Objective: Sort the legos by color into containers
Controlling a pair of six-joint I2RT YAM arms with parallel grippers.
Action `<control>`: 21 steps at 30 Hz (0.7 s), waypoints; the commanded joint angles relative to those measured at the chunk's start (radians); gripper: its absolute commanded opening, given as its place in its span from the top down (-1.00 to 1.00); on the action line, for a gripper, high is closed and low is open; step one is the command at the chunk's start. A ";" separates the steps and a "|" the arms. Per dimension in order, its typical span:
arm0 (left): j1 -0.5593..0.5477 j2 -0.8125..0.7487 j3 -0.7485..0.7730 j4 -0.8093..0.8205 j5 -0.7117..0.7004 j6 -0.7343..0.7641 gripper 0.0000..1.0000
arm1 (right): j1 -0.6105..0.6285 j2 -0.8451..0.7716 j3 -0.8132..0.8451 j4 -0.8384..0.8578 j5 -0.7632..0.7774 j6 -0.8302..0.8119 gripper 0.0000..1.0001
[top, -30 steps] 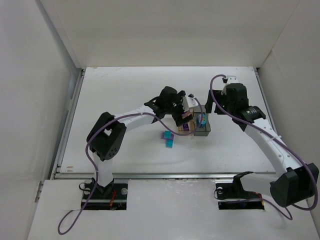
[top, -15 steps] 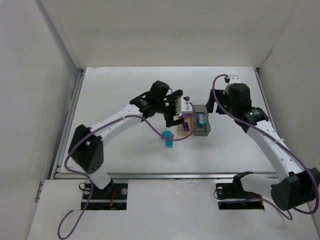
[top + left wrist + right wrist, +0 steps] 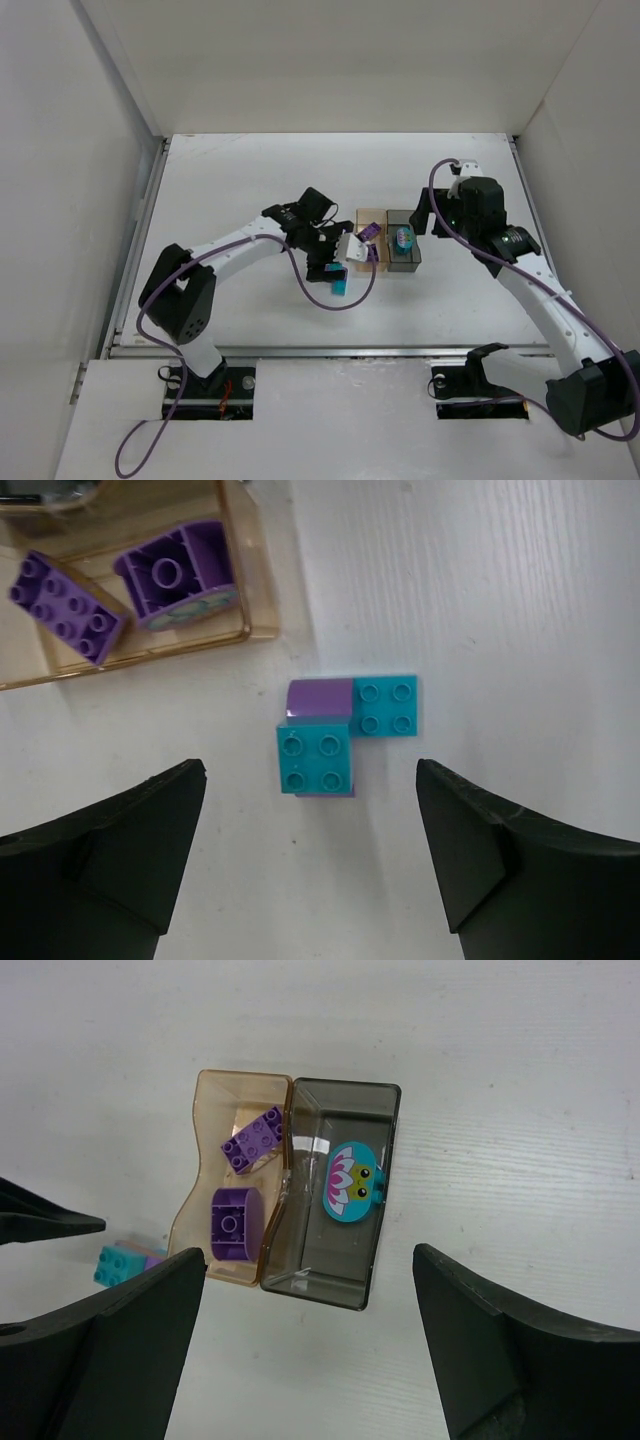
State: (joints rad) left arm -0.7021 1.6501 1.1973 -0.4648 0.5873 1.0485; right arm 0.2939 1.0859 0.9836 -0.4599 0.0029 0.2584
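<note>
Two containers stand side by side: the amber one [image 3: 362, 216] [image 3: 192, 1210] holds a flat purple brick [image 3: 65, 605] [image 3: 252, 1140] and a rounded purple brick [image 3: 175, 575] [image 3: 232, 1223]. The smoky grey one [image 3: 404, 264] [image 3: 330, 1280] holds a teal piece with a printed flower [image 3: 352, 1182]. On the table near the amber bin lies a cluster of legos [image 3: 338, 285]: a teal brick on a purple one [image 3: 317, 760], a second teal brick [image 3: 388, 705] and a purple piece [image 3: 320, 698]. My left gripper [image 3: 311, 766] [image 3: 335, 268] hangs open above this cluster, nothing between its fingers. My right gripper [image 3: 310, 1253] [image 3: 425, 218] hovers open over the bins.
The left arm's purple cable [image 3: 305, 290] hangs in a loop above the table. White walls [image 3: 120, 150] close the table in on the left, the back and the right. A metal strip [image 3: 300, 350] runs along the near edge.
My left arm has drawn back from over the amber container toward the near side and now sits above the loose bricks. Its jaws have narrowed a little. The right arm has barely moved.
</note>
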 commanded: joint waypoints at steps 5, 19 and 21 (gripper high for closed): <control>-0.005 0.080 0.042 -0.055 -0.004 0.056 -0.71 | -0.006 -0.056 -0.009 0.036 -0.006 0.004 -0.79; 0.006 0.154 0.077 0.026 -0.057 -0.064 0.23 | -0.006 -0.093 -0.071 0.036 0.012 -0.007 -0.79; 0.006 0.154 0.077 0.017 -0.057 -0.074 0.66 | -0.006 -0.084 -0.062 0.036 0.012 -0.016 -0.79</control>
State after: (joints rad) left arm -0.6994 1.7996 1.2415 -0.4458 0.5404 1.0042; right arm 0.2939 0.9977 0.9115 -0.4610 0.0036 0.2569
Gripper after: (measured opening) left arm 0.269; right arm 0.894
